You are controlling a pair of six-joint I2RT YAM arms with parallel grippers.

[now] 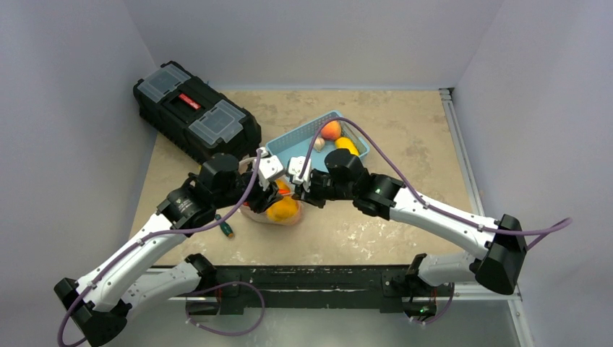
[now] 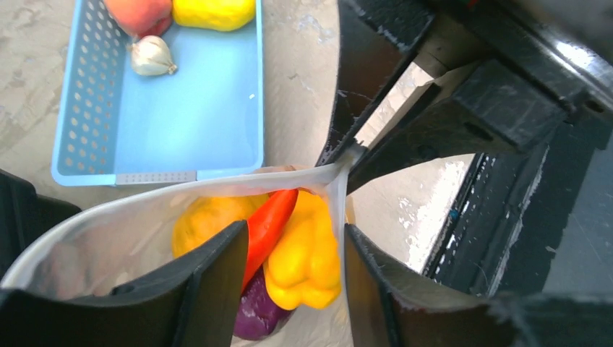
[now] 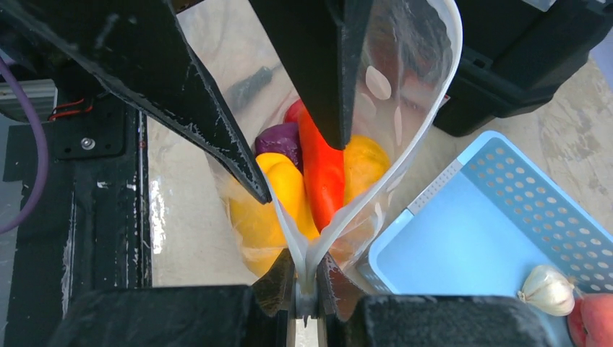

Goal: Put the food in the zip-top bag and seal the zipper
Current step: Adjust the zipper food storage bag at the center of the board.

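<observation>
Filling the bag [image 2: 108,238] is only partly done: a yellow pepper [image 2: 307,260], a red chilli [image 2: 271,220], an orange fruit [image 2: 206,220] and a purple piece [image 2: 256,314] lie inside it on the desk [image 2: 296,72], just beside the blue basket [image 2: 79,108]. A peach [image 2: 141,13], a garlic bulb [image 2: 152,56] and a yellow fruit [image 2: 213,11] lie in the basket, so three pieces seem left to move. The zipper [image 2: 217,181] gapes wide, not yet pressed together. The right fingers [image 3: 306,278] are clamped on one end of that strip, holding it up. The left fingers [image 2: 294,231] stand partly apart astride one lip, one inside the mouth and one outside, apparently not pinching. Sealing would come last.
</observation>
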